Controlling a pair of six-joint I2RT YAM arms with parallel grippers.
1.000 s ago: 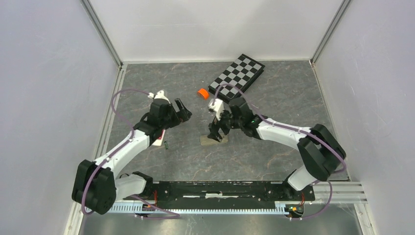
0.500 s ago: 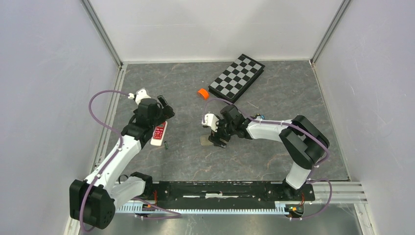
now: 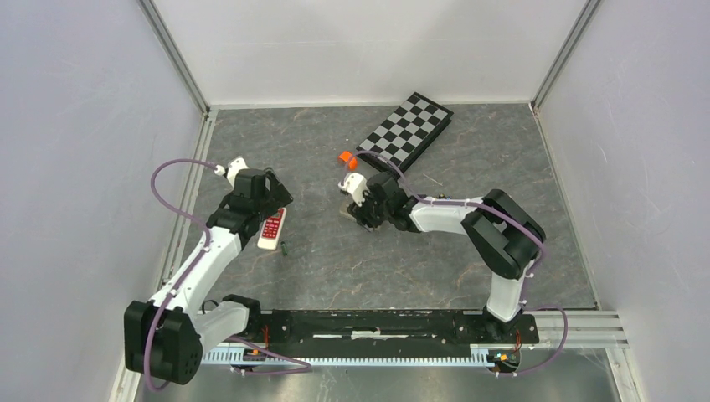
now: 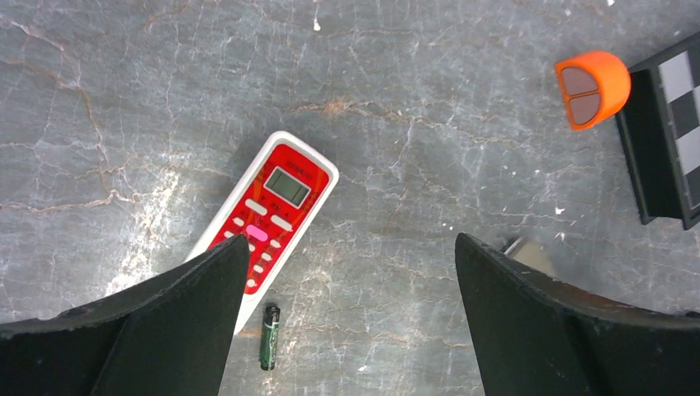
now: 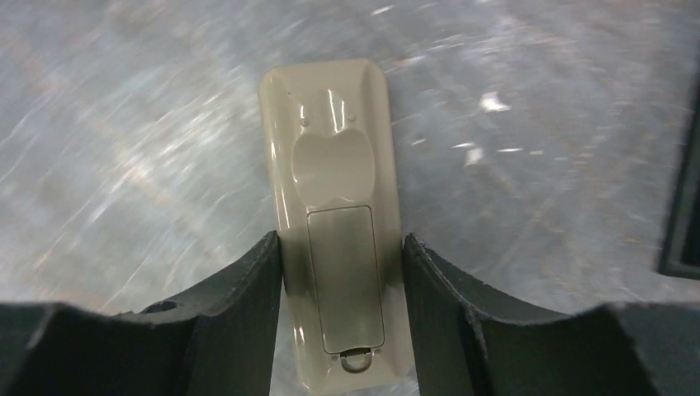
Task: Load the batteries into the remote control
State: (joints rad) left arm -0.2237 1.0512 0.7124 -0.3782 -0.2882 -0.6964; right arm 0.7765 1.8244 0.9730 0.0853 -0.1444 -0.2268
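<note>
A beige remote control [image 5: 338, 190] lies back side up, its battery cover closed. My right gripper [image 5: 340, 239] is shut on its lower half, with both dark fingers pressed against its long sides. In the top view the right gripper [image 3: 362, 213] sits near the centre. A red-and-white remote control [image 4: 268, 206] lies face up. One green-tinted battery [image 4: 269, 337] rests just off its lower end. My left gripper [image 4: 351, 243] hangs wide open above them, holding nothing. The top view also shows the red remote [image 3: 272, 228] and the battery [image 3: 285, 246].
A folded checkerboard [image 3: 406, 132] lies at the back of the table, with an orange roll [image 3: 344, 158] beside its near left corner. White walls with metal rails close off the left, back and right sides.
My right gripper closed onto the beige remote and slid back-left with it. The left arm drew back leftward, uncovering the red remote.
</note>
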